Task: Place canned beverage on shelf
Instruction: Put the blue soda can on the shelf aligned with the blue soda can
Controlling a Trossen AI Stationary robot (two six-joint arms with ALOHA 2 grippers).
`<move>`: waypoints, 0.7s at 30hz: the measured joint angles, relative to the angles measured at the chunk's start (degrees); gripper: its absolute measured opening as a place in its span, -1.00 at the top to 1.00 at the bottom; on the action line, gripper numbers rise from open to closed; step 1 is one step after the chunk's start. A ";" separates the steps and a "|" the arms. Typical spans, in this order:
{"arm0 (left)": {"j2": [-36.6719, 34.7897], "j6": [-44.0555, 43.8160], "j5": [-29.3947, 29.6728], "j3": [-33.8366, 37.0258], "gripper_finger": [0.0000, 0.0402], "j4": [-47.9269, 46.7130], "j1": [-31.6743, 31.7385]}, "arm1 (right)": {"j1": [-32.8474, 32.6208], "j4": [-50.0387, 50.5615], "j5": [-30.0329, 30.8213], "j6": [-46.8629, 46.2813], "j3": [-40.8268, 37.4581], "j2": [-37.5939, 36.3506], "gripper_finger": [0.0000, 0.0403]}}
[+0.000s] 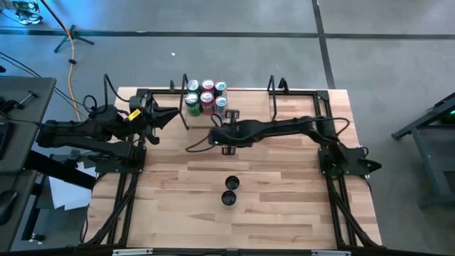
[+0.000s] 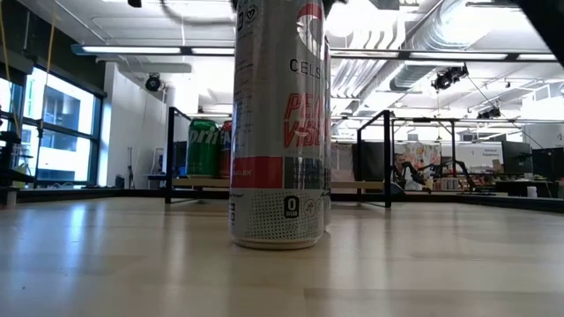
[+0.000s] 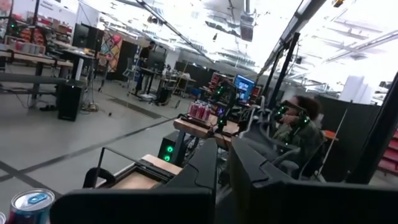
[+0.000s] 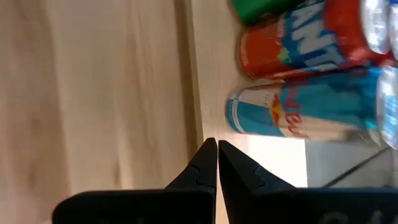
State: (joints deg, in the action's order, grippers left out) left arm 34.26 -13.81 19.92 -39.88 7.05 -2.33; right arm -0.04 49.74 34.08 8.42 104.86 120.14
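The right gripper (image 1: 215, 131) sits with its two fingers pressed together on nothing, just short of the shelf (image 4: 205, 68). Directly ahead of its tips a pale blue can (image 4: 292, 112) lies across the wrist view, an orange can (image 4: 298, 37) beside it and a green can (image 4: 261, 7) farther on, cut off at the frame edge. From above, six cans (image 1: 206, 96) cluster at one end of the shelf between its black wire uprights (image 1: 274, 89); their labels cannot be read from there. The left gripper (image 1: 169, 116), fingers also shut and empty, hangs raised at the table's left edge, close beside the cluster; a can top (image 3: 28, 204) shows only partly by its own fingers. Farther from the shelf than the right gripper, two silver cans (image 1: 229, 191) stand mid-table. One fills the low view (image 2: 280, 123), top cropped, hiding much of the shelf behind.
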 joint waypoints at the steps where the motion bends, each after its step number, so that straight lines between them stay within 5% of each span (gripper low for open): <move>1: -0.15 0.42 0.05 0.00 0.97 -0.11 0.00 | 0.47 -0.04 0.20 1.22 0.66 1.31 1.00; 7: -0.18 -0.72 1.84 0.00 0.99 -0.33 0.04 | 2.06 -3.91 12.98 6.20 1.35 6.69 1.00; 21: -0.20 -7.00 6.36 0.00 1.00 -4.03 0.04 | 3.54 -7.90 17.10 7.11 0.81 8.11 1.00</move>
State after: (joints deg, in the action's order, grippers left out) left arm 34.06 -20.81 26.28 -39.88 3.02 -2.28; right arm 3.50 41.84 51.17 15.53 105.67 128.25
